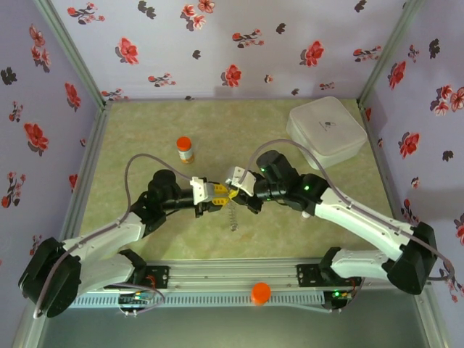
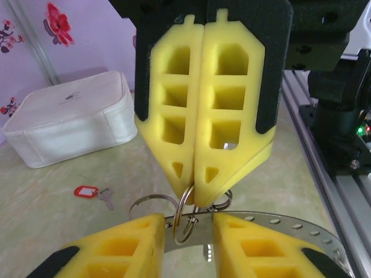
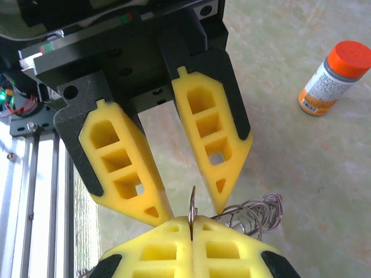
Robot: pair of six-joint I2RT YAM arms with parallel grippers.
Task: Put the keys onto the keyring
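Observation:
My right gripper is shut on a thin silvery split ring of the keyring, holding it edge-up above the table. More linked rings trail from it to the right. The keyring's flat metal band runs across behind my left gripper, whose fingers stand apart on either side of the held ring and do not grip it. The right gripper comes down from above in the left wrist view. One key with a red tag lies on the table, right of both. The two grippers meet at mid-table.
A white zipped case sits at the back right. An orange-capped bottle stands behind the left arm. The metal rail with an orange cap runs along the near edge. Flowered walls close in three sides.

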